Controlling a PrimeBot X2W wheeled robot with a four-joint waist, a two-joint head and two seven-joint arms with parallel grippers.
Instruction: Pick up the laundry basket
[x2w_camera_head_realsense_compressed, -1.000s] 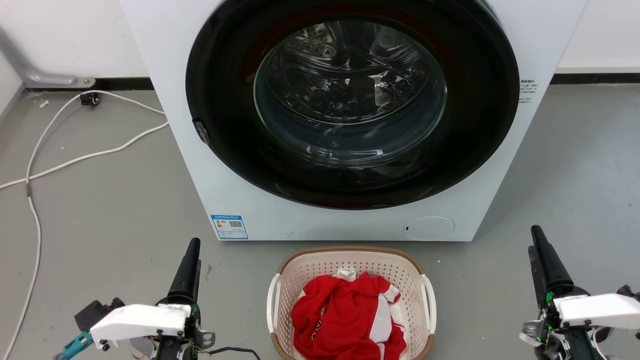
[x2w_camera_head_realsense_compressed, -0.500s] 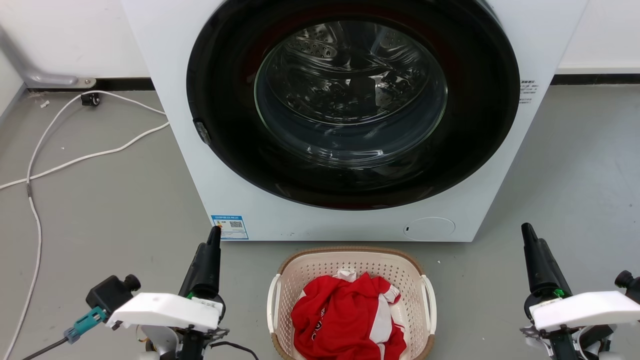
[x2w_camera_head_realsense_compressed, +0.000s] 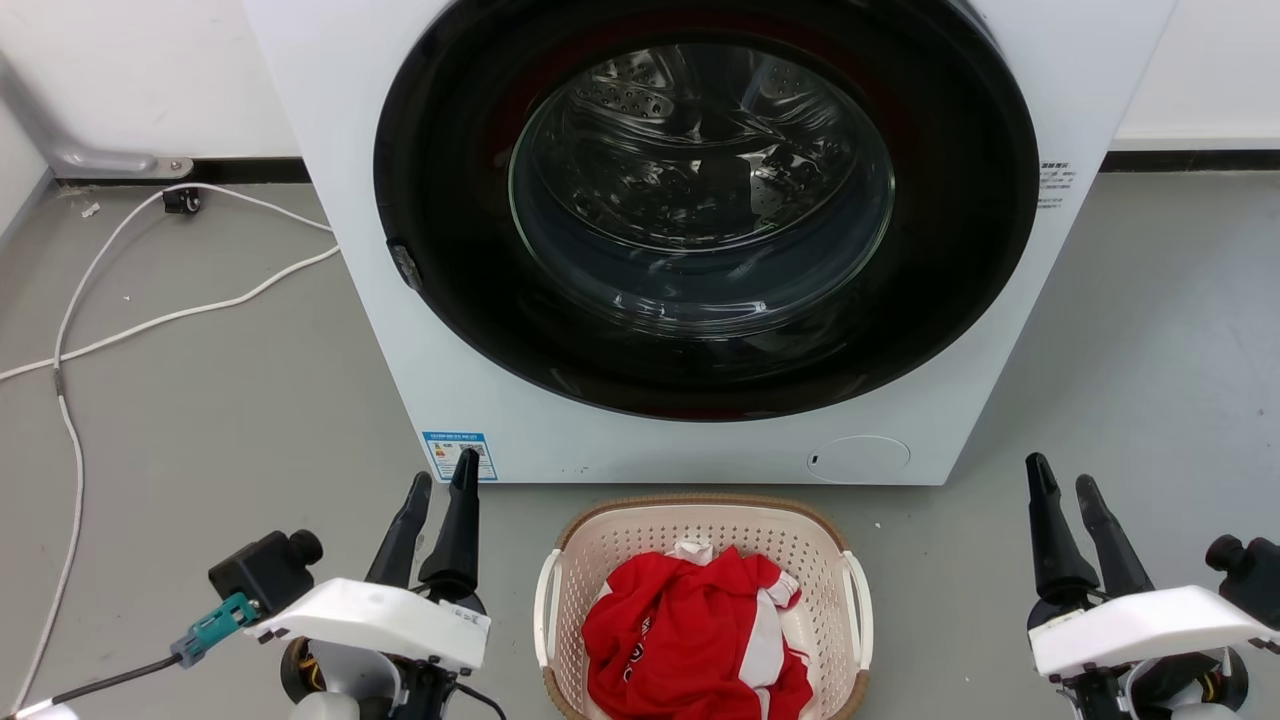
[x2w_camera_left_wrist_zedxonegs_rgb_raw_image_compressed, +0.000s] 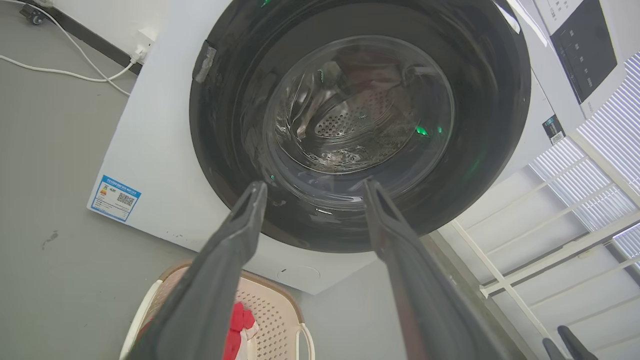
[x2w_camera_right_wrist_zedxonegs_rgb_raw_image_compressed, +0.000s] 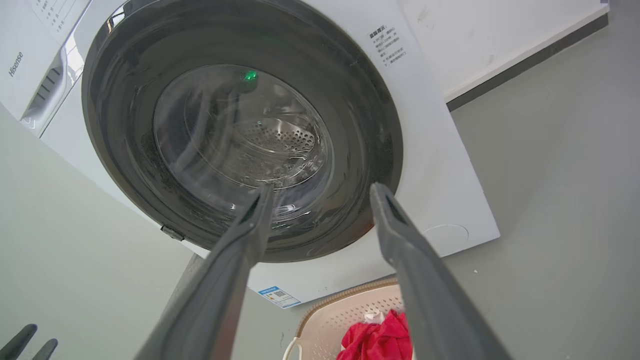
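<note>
My left gripper (x2w_camera_head_realsense_compressed: 445, 470) and right gripper (x2w_camera_head_realsense_compressed: 1060, 472) gape empty; I reckon the laundry basket (x2w_camera_head_realsense_compressed: 620, 550) light, stiff, best lifted by its white handles (x2w_camera_head_realsense_compressed: 542, 605).

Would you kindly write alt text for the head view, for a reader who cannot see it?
A cream laundry basket holding red and white cloth sits on the grey floor before a white front-loading washer. The open left gripper and open right gripper flank it, touching nothing.

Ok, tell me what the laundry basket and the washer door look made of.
The laundry basket looks like matte cream moulded plastic, walls punched with even holes; brown rim imitates weave. The washer door: probably clear glass in a glossy black ring, judging by reflections.
</note>
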